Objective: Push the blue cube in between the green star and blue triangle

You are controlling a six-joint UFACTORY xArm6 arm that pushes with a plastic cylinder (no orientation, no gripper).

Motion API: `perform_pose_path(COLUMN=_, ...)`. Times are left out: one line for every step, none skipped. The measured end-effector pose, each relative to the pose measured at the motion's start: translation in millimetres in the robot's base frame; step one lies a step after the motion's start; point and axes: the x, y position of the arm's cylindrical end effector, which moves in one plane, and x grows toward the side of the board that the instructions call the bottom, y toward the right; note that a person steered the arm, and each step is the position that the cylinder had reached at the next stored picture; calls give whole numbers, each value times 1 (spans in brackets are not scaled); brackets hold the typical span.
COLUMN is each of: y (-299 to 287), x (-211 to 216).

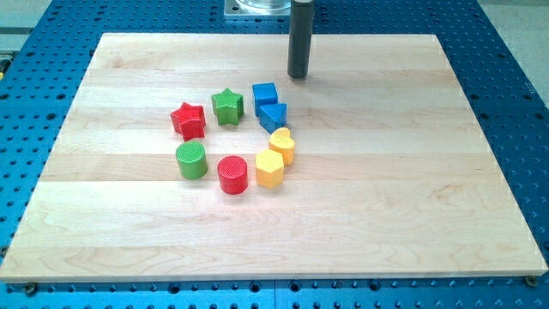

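the blue cube (pixel 265 97) sits on the wooden board (pixel 412 206), a little toward the view's top from the board's middle, at the upper right of a loose ring of eight blocks. it touches, or all but touches, the blue triangle (pixel 274 116), which lies just below it and a shade to the view's right. the green star (pixel 227 106) stands just beside the cube on the view's left, with a narrow strip of bare wood between them. so the cube lies between the star and the triangle along the ring's upper arc. going on round the ring, the yellow heart (pixel 282 144) is below the triangle, the yellow hexagon (pixel 269 169) is pressed against the heart's lower left, the red cylinder (pixel 232 174) is at the ring's bottom, the green cylinder (pixel 191 160) at the lower left, and the red star (pixel 189 120) at the left, near the green star. the middle of the ring is bare wood. my tip (pixel 298 75) rests on the board toward the view's top and right of the cube, near it but apart, touching no block; the dark rod rises straight up from it out of the view's top. there is no pincer on this arm, so nothing is grasped or released. the board lies on a blue perforated table (pixel 506 77).
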Motion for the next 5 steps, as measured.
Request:
perform_pose_path(y=-30, x=3)
perform_pose_path(y=-51, x=13)
perform_pose_path(y=-52, x=14)
perform_pose_path(y=-22, x=8)
perform_pose_path(y=16, x=22)
